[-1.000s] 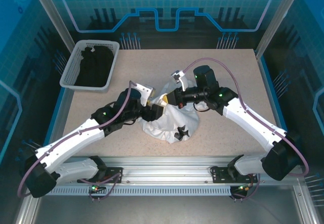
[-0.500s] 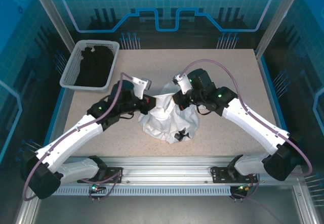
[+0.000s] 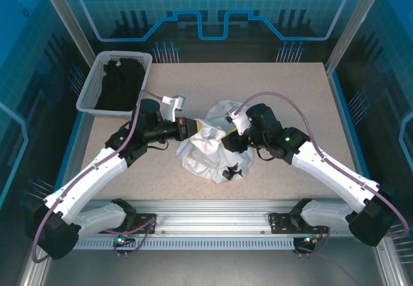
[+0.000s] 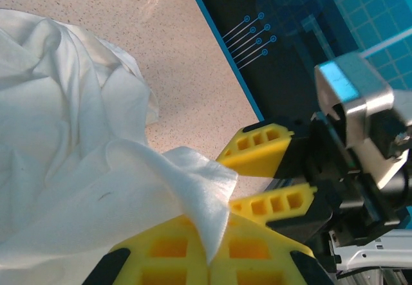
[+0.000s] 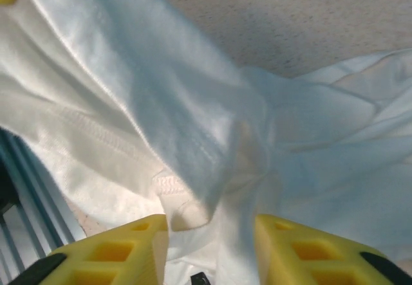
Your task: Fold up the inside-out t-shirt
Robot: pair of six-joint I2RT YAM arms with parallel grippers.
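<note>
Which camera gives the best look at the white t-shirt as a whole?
Top external: the whole crumpled white t-shirt sits on the table, black print visible. Left wrist shows one fold pinched in the left gripper; right wrist shows cloth close up between the open fingers of the right gripper.

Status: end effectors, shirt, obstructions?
Left end effector shut on t-shirt edge. Right end effector open around cloth. Shirt bunched, unfolded. Nothing blocking; basket at far-left corner.

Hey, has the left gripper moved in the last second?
Yes. In the top view the left gripper, shut on the t-shirt, has shifted slightly back, ending closer to the basket.
</note>
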